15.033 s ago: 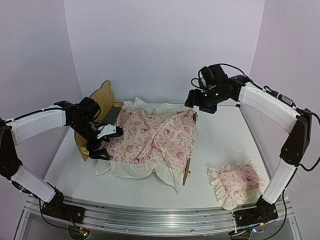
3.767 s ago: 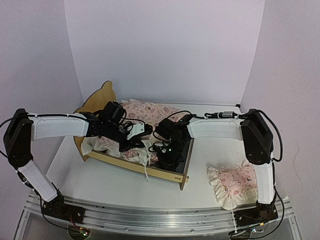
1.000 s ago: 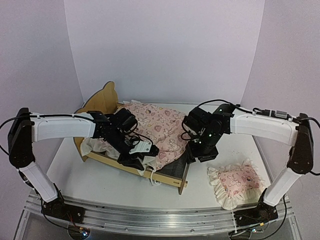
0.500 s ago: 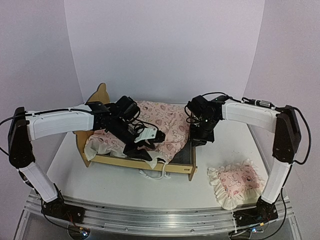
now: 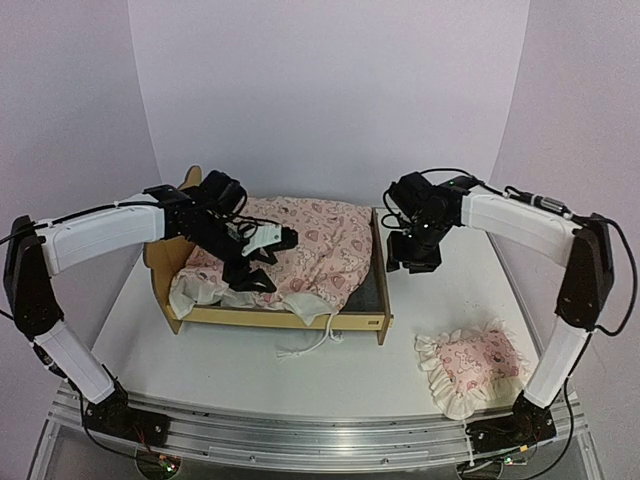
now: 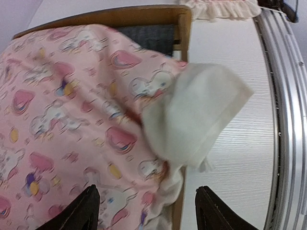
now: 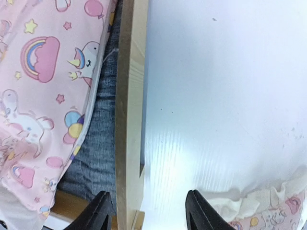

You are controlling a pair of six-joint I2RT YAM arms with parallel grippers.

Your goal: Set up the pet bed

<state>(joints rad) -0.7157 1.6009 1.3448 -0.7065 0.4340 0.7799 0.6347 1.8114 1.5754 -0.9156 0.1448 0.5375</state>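
Pet bed (image 5: 345,322), desk (image 5: 200,375) centre: unicorn-print blanket inside, corner overhanging near rail (image 5: 235,316). Left gripper (image 6: 149,211) released above blanket; right gripper (image 7: 149,212) released by footboard (image 7: 128,96).

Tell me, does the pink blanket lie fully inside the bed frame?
Not fully. A cream corner of the blanket hangs over the front rail of the bed frame.

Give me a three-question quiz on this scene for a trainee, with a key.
1. True or false: the pillow lies inside the pet bed.
2. Where does the bed's dark base show bare? A) by the headboard B) by the footboard C) nowhere
3. Which gripper hovers directly over the blanket?
Key: 1 false; 2 B; 3 the left gripper.
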